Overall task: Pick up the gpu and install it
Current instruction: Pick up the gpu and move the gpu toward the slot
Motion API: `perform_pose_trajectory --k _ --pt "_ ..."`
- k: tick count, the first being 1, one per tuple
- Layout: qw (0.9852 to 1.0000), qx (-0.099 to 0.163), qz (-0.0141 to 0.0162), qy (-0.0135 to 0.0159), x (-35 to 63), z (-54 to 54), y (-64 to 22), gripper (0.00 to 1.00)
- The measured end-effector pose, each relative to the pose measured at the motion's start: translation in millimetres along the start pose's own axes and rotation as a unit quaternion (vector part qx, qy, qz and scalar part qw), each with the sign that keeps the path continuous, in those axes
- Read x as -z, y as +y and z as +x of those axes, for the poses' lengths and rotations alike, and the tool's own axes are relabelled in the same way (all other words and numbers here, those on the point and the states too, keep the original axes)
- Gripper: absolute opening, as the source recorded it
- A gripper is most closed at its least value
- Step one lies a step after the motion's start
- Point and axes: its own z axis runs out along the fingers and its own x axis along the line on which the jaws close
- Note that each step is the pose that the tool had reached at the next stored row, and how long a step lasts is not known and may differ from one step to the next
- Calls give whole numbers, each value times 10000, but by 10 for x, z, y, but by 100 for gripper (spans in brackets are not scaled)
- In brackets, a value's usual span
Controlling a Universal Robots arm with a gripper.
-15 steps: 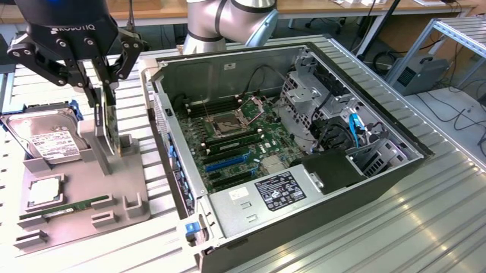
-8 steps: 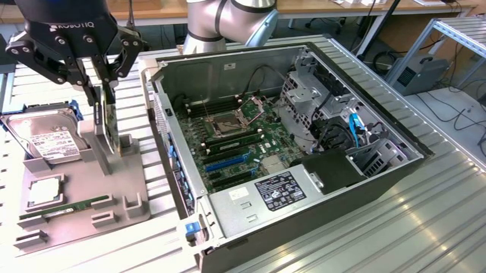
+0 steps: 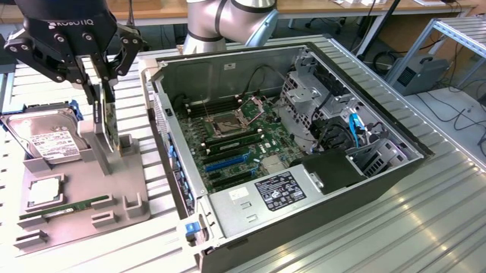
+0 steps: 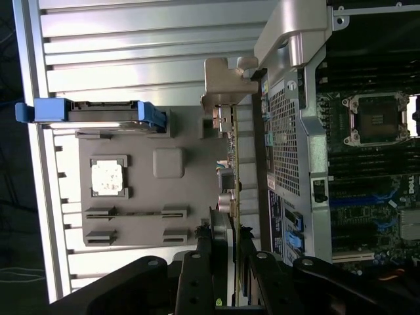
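The gpu (image 3: 108, 122) is a thin dark card standing on edge in the upright slot of the grey fixture plate (image 3: 83, 222), at the exterior view's left beside the open computer case (image 3: 227, 219). My gripper (image 3: 104, 92) reaches down from above, its fingers pressed against the card's two faces near its upper edge, shut on it. In the wrist view the gpu (image 4: 233, 177) runs edge-on away from my gripper (image 4: 233, 248), its pale bracket end (image 4: 224, 82) farthest off. I cannot tell whether the card has lifted off its holder.
The fixture plate (image 4: 141, 190) also carries a silver hard drive (image 3: 47, 142) in a blue frame, a processor chip (image 3: 44, 190) and a green memory stick (image 3: 65, 209). Inside the case lie the motherboard (image 3: 235, 142) with blue slots (image 3: 224, 165), a drive cage (image 3: 311, 96) and cables. A ribbed metal table (image 3: 379, 227) surrounds everything.
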Motion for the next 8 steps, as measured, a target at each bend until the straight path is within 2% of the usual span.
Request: perform_pose_trajectory --k 8 --pt "10000 0 1 0 23 -1 0 27"
